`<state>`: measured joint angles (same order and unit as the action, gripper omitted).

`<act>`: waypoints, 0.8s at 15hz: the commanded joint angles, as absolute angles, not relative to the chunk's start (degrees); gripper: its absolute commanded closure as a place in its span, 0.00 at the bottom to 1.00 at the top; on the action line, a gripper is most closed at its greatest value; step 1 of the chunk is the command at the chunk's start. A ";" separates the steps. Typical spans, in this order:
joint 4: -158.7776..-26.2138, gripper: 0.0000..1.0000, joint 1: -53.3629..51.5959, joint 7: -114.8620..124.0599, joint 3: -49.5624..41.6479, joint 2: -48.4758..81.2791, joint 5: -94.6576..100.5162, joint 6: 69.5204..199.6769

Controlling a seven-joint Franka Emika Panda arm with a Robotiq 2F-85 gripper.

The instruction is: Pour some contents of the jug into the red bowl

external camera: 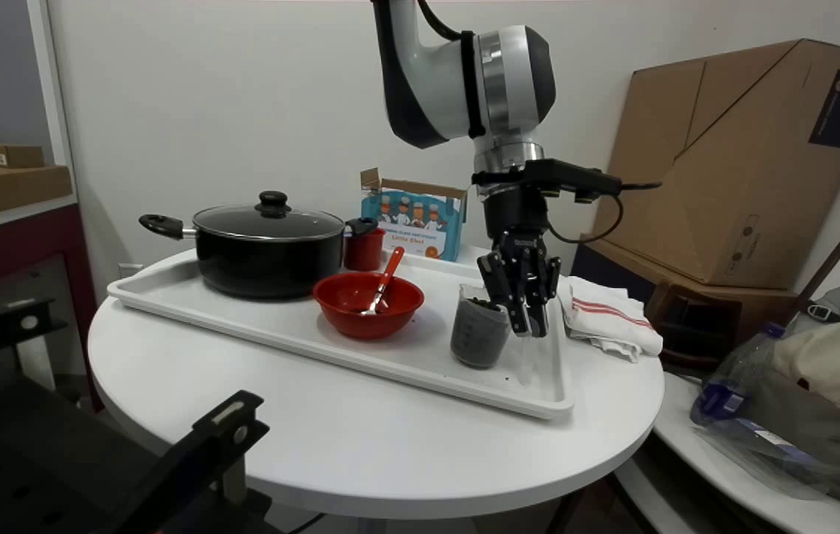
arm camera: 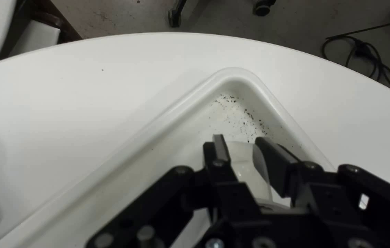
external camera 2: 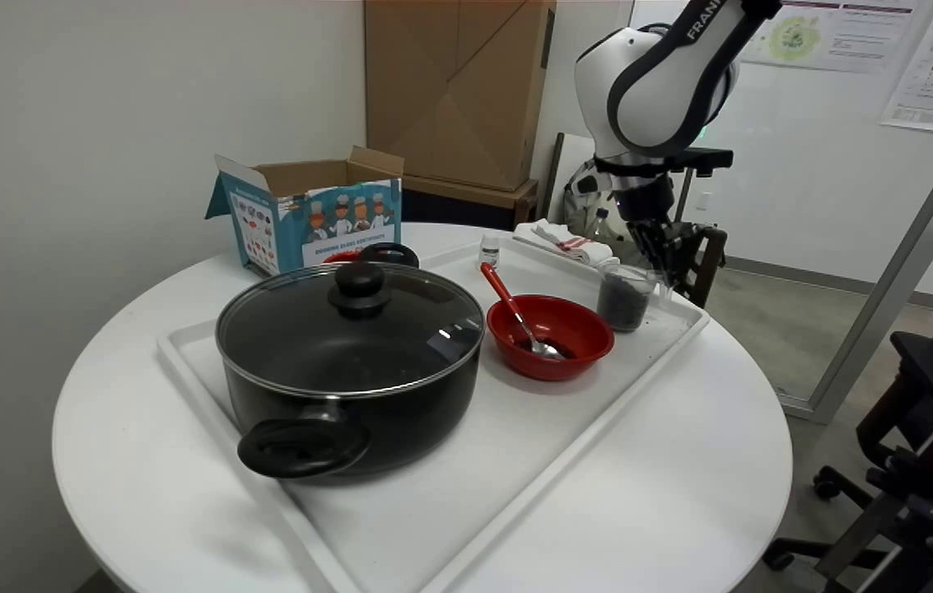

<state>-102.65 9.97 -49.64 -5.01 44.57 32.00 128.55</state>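
Note:
The jug (external camera: 477, 332) is a clear cup full of dark contents. It stands on the white tray near one corner, and it also shows in an exterior view (external camera 2: 622, 301). Its clear handle (arm camera: 250, 175) faces the tray corner. My gripper (external camera: 527, 326) points down over the handle. In the wrist view the gripper (arm camera: 240, 140) has its fingers closed on the handle, one on each side. The red bowl (external camera: 360, 322) sits beside the jug, with a red-handled spoon (external camera 2: 507, 298) leaning in it and some dark matter at the bottom (external camera 2: 558, 349).
A large black lidded pot (external camera: 268, 259) stands on the tray (external camera: 331, 361) beyond the bowl. A red cup (external camera: 365, 251), a blue box (external camera: 420, 219), a small white bottle (external camera 2: 489, 250) and a folded towel (external camera: 605, 311) are around. Dark crumbs (arm camera: 246, 119) lie in the tray corner.

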 commanded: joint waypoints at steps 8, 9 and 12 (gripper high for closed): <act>-108.10 0.87 2.20 -47.86 -5.35 35.95 36.41 123.11; -108.55 0.87 1.09 -47.61 -5.29 35.12 38.10 121.45; -109.98 0.87 -2.61 -45.91 -4.72 32.09 45.27 115.51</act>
